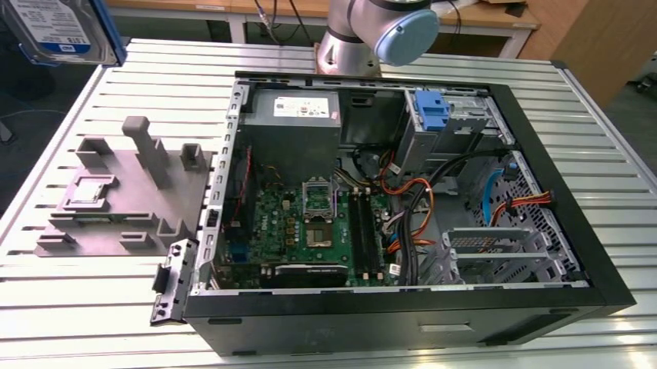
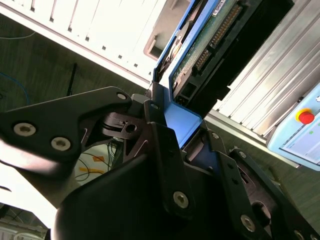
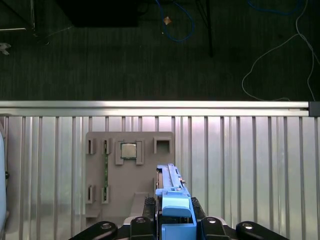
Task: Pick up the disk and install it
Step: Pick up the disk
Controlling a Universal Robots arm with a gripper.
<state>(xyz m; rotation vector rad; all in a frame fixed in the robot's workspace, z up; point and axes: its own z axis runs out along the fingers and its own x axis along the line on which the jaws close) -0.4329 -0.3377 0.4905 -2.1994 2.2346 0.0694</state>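
Note:
The disk (image 1: 60, 31), silver with a white-and-blue label and a blue carrier frame, hangs high above the table's far corner at the exterior view's left. In the first wrist view the disk (image 3: 171, 197) stands edge-on between the black fingers (image 3: 146, 220) of my gripper (image 3: 174, 224), above the slatted table next to the grey holder block (image 3: 127, 170). In the second wrist view my gripper (image 2: 180, 132) is shut on the carrier's blue end, and the disk (image 2: 220, 35) shows its green circuit-board side.
An open black computer case (image 1: 575, 231) lies on the slatted metal table (image 1: 82, 307), with a motherboard, cables, a metal drive bay with a fixed blue bracket (image 1: 435, 111) and a metal cage (image 1: 493, 250). The grey holder block (image 1: 123, 192) stands beside the case. The arm's base (image 1: 370, 31) rises behind it.

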